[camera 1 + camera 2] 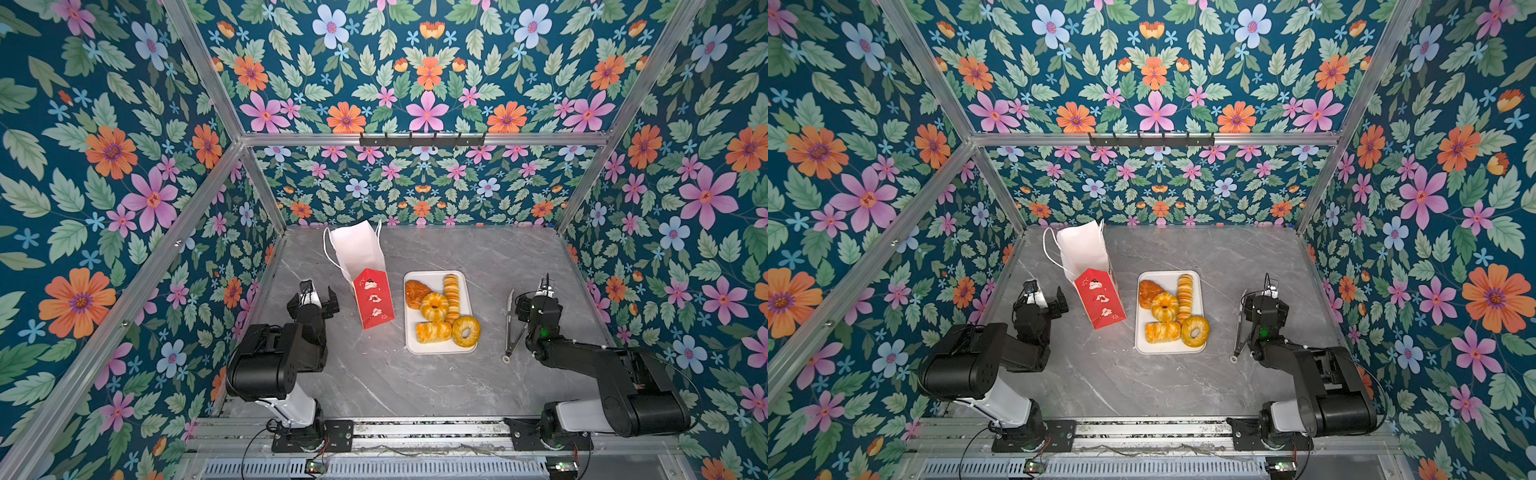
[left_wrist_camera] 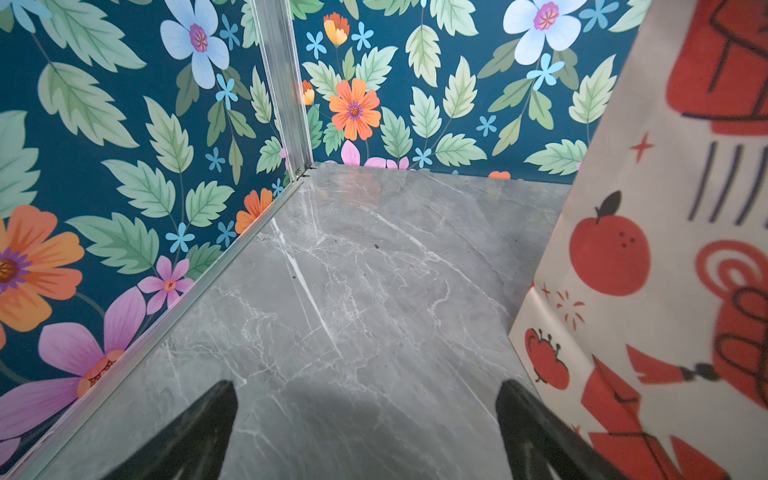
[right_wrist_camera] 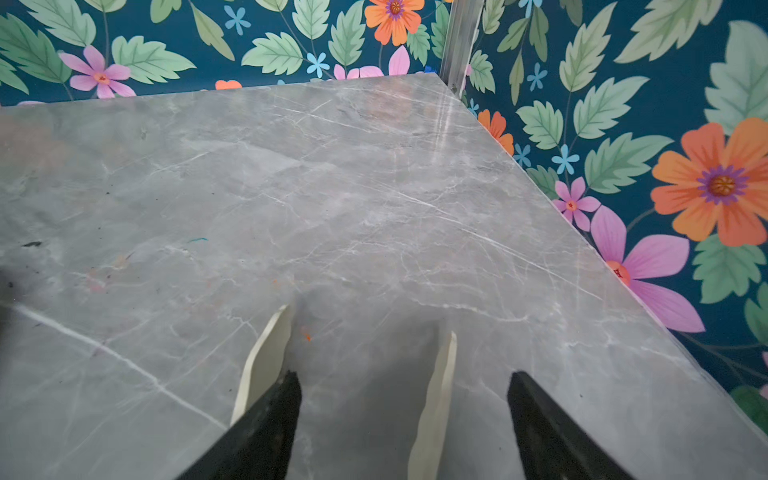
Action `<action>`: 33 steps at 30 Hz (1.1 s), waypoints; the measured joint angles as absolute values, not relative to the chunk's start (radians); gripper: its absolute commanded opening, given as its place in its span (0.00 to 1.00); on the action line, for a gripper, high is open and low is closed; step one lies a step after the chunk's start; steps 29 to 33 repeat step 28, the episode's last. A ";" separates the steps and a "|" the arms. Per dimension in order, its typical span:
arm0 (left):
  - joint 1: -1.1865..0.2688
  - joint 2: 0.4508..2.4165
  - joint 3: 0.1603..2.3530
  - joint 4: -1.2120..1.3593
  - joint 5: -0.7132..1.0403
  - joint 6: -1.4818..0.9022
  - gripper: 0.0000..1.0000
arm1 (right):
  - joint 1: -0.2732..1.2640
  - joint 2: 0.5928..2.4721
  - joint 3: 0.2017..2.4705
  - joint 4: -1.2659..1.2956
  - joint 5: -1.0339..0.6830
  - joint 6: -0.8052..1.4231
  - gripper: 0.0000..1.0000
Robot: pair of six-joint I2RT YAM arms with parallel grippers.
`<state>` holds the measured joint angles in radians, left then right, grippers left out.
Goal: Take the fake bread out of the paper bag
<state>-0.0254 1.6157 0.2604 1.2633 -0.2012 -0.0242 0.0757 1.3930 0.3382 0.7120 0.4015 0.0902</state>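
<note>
While fake bread (image 1: pixel 434 306) fills the tray (image 1: pixel 432 348), the paper bag (image 1: pixel 371 299) bears red motifs.

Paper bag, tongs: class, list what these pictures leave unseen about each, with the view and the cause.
- Paper bag, both top views: its own red front wall hides the inside bottom, so whether it is empty cannot be told.
- Paper bag, left wrist view: cut off by the picture's edge; mouth unseen.
- Tongs, right wrist view: only two pale tips show; the right hand and the bottom edge hide the rest.
</note>
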 measured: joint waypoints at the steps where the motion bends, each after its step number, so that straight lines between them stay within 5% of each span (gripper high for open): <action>1: -0.025 1.616 0.260 1.264 -0.202 -0.024 1.00 | 0.075 1.394 0.344 0.727 0.385 0.085 0.80; 10: -0.025 1.616 0.260 1.264 -0.202 -0.024 1.00 | -0.001 1.444 0.294 0.825 0.236 0.084 0.89; 12: -0.025 1.616 0.261 1.264 -0.202 -0.024 1.00 | 0.000 1.451 0.294 0.867 0.216 0.084 0.99; 33: -0.026 1.619 0.271 1.264 -0.202 -0.024 1.00 | -0.001 1.444 0.294 0.885 0.193 0.084 0.99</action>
